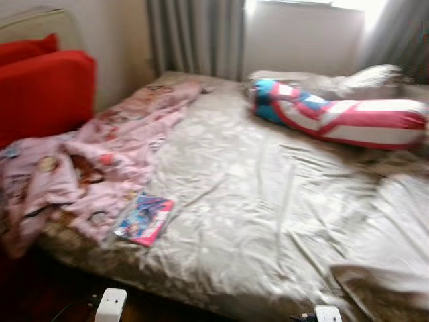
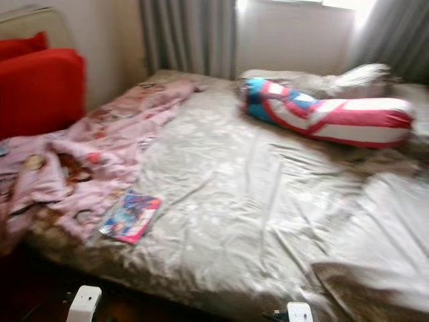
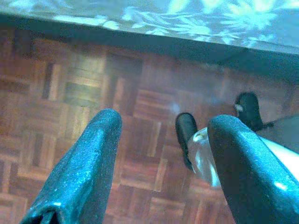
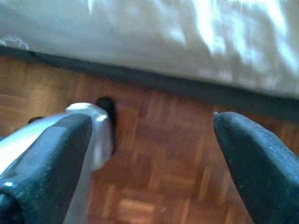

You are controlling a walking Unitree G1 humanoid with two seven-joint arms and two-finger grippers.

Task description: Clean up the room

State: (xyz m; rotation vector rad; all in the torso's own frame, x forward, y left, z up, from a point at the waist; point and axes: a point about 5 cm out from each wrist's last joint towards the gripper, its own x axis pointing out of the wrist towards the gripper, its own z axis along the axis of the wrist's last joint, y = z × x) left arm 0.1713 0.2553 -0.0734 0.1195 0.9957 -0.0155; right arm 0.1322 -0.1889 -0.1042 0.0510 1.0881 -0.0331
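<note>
The book (image 1: 144, 219) lies flat on the bed (image 1: 268, 201) near its front edge, toward the robot's left, touching the pink blanket (image 1: 100, 161); its long axis runs roughly away from the robot. The left tool (image 3: 159, 158) is nearer. Both tools, the right tool (image 4: 149, 154) too, hang wide over the floor (image 3: 70, 93), holding nothing. The cover writing is too blurred to read.

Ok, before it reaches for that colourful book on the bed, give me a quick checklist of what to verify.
1. Book in view on the bed's near edge, beside the pink blanket: ok.
2. Book free of the blanket: cannot tell, picture blurred.
3. Left gripper open, holding nothing: ok.
4. Right gripper open, holding nothing: ok.
5. Grippers raised to bed height: ok, though both hang over the parquet floor.
</note>
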